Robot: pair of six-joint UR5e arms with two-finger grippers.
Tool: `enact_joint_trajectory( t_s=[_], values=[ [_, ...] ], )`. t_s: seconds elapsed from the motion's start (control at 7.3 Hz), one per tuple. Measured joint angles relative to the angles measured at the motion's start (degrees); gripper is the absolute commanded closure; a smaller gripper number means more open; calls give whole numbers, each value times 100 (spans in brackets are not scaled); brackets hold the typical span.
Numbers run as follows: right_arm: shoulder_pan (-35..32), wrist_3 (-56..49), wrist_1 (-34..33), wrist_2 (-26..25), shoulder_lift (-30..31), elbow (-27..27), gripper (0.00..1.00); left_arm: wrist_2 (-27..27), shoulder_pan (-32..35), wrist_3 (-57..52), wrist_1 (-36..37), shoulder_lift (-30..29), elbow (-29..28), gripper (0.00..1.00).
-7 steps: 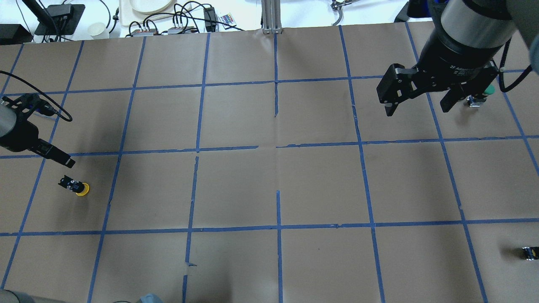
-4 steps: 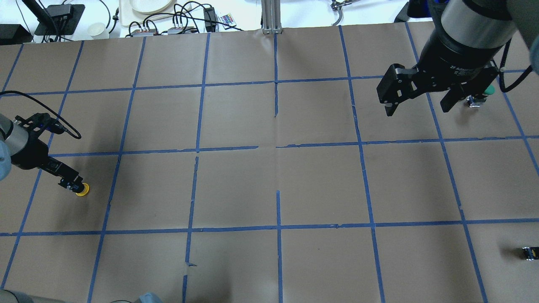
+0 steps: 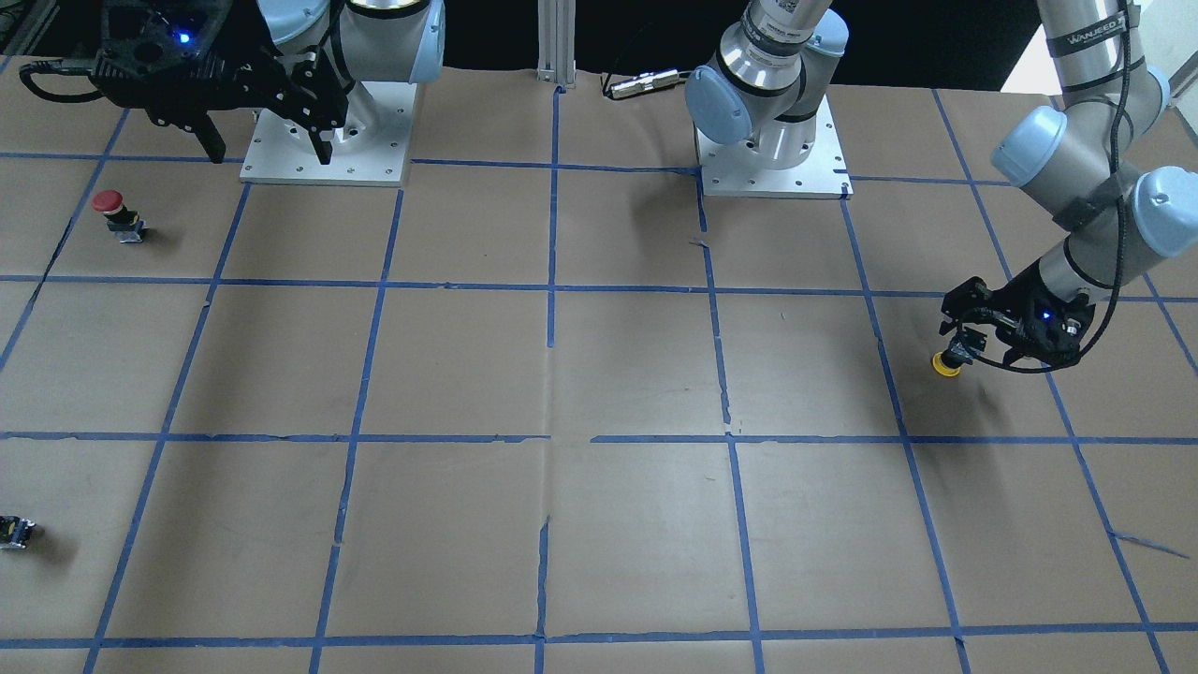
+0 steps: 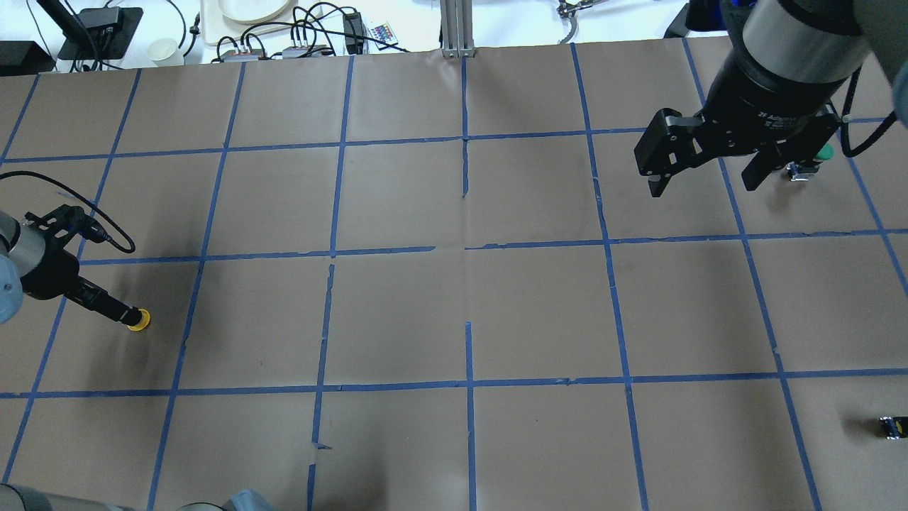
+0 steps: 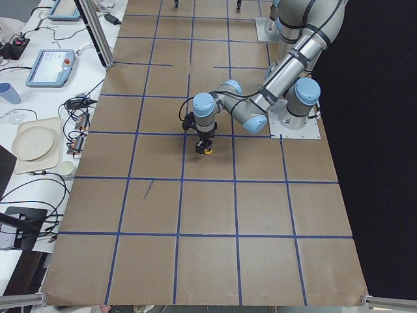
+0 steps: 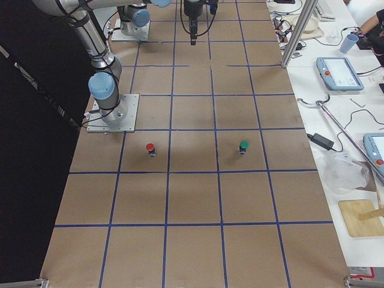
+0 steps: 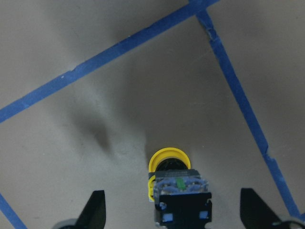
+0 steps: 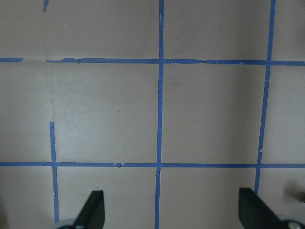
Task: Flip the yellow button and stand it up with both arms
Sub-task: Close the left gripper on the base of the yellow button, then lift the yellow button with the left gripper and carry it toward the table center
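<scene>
The yellow button [image 7: 167,161] stands upside down on the brown paper, yellow cap away from the wrist camera, black-and-grey body [image 7: 181,198] toward it. It shows at the far left of the overhead view [image 4: 140,321] and on the right in the front view [image 3: 945,365]. My left gripper [image 7: 174,212] is open, with its fingers [image 7: 95,210] on either side of the button's body and clear gaps to it. It is low over the button [image 4: 126,312]. My right gripper [image 4: 704,183] is open and empty, high over the far right of the table.
A red-capped button [image 3: 110,201] and a green-capped button [image 6: 243,145] stand near my right arm's side. The red one's body shows at the right edge of the overhead view, its cap out of the picture. Blue tape lines grid the brown paper [image 4: 468,312].
My left gripper has moved toward the yellow button and come down over its body. The button has stayed in place. My right arm has barely moved.
</scene>
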State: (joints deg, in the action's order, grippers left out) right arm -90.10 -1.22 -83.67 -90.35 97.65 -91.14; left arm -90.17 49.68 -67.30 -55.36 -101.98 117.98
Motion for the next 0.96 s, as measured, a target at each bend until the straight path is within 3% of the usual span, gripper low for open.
enact_joint_trajectory(
  t_s=[0.14,0.41,0.55,0.96],
  values=[
    [10,4,4,-6,3,0,0,-3,-8,105,-2,21,39,24],
    [3,2,14,-10,4,0,0,-39,-2,201,-20,68,74,64],
    [4,-6,28,-10,12,2,0,-60,5,232,-27,94,74,77],
    [7,-55,39,-3,79,8,0,-67,52,361,-71,229,43,79]
  ],
)
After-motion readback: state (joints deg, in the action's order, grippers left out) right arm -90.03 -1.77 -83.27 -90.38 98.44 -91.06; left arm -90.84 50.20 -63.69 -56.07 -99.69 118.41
